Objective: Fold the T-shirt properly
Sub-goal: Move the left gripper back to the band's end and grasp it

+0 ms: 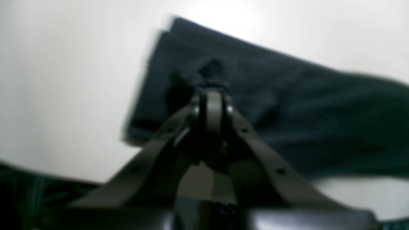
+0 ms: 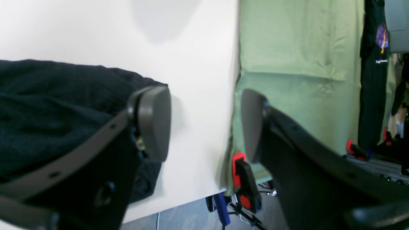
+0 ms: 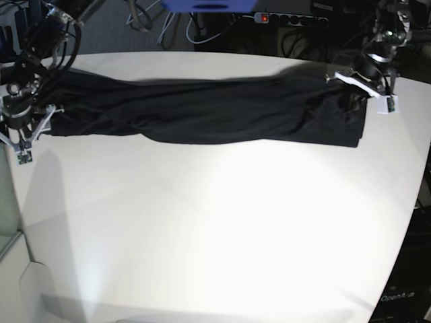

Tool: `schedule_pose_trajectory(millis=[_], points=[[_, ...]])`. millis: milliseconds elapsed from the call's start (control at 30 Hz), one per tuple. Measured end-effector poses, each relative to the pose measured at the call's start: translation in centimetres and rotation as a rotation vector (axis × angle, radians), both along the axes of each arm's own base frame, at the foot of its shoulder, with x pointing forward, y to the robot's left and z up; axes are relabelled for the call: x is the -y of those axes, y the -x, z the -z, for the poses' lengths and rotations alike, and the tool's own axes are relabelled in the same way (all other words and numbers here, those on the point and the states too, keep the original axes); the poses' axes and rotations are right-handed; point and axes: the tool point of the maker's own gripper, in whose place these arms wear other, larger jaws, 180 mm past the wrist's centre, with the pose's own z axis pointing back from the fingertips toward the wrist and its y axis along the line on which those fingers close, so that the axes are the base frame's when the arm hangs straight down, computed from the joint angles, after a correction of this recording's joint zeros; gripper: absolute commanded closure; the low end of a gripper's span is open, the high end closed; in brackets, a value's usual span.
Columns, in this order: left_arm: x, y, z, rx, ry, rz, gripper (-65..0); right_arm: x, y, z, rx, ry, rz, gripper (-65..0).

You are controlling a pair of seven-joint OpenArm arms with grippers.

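Fabric fills the upper band of the base view: the T-shirt, plain black, lies stretched in a long strip across the far part of the white table, running from the left edge of the frame almost to the right edge. At the right end of that strip the left gripper sits over the cloth. In the left wrist view, which is blurred, its two fingers meet at the middle of the frame with no gap showing between them, and a small peak of black cloth rises just above their tips, so they are pinched on the T-shirt; the folded, layered end of the garment lies flat toward the upper left of that frame. At the left end of the strip, the right gripper hangs by the table edge. The right wrist view shows its fingers spread wide, with bare white tabletop and a green cloth backdrop visible in the gap; nothing lies between the pads. The left pad in that frame is right against the bunched end of the T-shirt, which sits in the left half of the picture; whether the pad actually touches the cloth cannot be told.
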Motion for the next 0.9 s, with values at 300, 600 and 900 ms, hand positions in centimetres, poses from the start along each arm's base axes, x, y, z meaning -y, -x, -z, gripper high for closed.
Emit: schedule_pose_trajectory(millis=[300,600,900], points=[[-0.5,0.1,1.1,0.017,0.033,-0.053,0.0,0.0,0.2,0.1,-0.005,0.0,0.0,-32.9],[-2.6,-0.6,-0.8,0.069,-0.001,-0.098,0.0,0.0,0.3,0.2,-0.008,0.001,0.001,-32.9],[-2.1,-1.0,-1.7,0.1,0.01,-0.102,0.0,0.1,0.3,0.2,-0.008,0.0,0.003,-32.9]])
